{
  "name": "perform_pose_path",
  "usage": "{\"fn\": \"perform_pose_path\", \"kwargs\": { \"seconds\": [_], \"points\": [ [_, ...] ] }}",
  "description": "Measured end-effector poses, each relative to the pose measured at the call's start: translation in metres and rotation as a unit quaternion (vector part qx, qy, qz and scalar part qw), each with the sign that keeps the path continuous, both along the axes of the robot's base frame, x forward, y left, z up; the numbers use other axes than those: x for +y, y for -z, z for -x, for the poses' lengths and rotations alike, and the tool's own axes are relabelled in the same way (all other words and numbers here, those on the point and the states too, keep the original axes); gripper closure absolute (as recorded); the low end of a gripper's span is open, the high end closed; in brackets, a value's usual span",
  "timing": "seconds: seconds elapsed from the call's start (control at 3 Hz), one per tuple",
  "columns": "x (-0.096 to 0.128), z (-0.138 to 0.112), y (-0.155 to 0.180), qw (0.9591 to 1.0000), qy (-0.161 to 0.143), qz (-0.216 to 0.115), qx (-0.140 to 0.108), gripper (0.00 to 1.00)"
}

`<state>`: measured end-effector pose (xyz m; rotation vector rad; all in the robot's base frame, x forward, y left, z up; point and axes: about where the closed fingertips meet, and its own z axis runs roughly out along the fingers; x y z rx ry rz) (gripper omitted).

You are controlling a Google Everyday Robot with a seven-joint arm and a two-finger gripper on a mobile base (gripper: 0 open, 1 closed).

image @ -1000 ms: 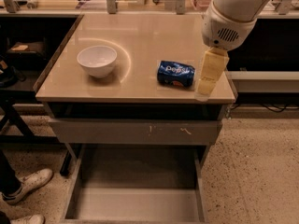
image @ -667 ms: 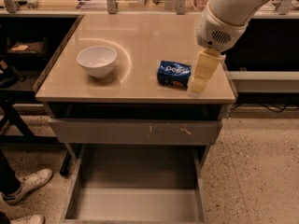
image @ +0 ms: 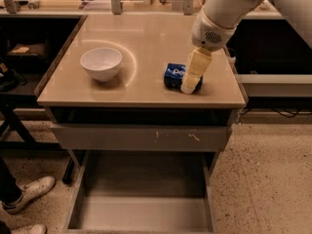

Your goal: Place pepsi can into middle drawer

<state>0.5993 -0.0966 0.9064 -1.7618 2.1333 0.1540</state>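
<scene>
The pepsi can [image: 173,75] lies on its side on the beige table top, right of centre, near the front edge. My gripper [image: 191,85] hangs from the white arm [image: 219,13] and is down at the can's right end, covering that part of it. The middle drawer [image: 141,201] is pulled out below the table, wide and grey, with nothing showing on its floor.
A white bowl [image: 101,63] stands on the table's left half. A shut drawer front with pale scratch marks [image: 141,138] sits just above the open drawer. A person's shoes [image: 27,194] are on the floor at the left. Benches stand behind and to the right.
My gripper has moved left along the table, from beside the can's right end to over it. The can and the bowl have not moved.
</scene>
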Motion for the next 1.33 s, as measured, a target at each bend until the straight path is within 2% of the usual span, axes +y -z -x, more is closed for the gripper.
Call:
{"fn": "perform_pose_path", "kwargs": {
  "seconds": [0.67, 1.33],
  "points": [
    [0.016, -0.041, 0.024, 0.9999, 0.000, -0.012, -0.006, 0.00],
    [0.006, -0.068, 0.060, 0.9996, 0.027, -0.002, 0.007, 0.00]
  ]
}}
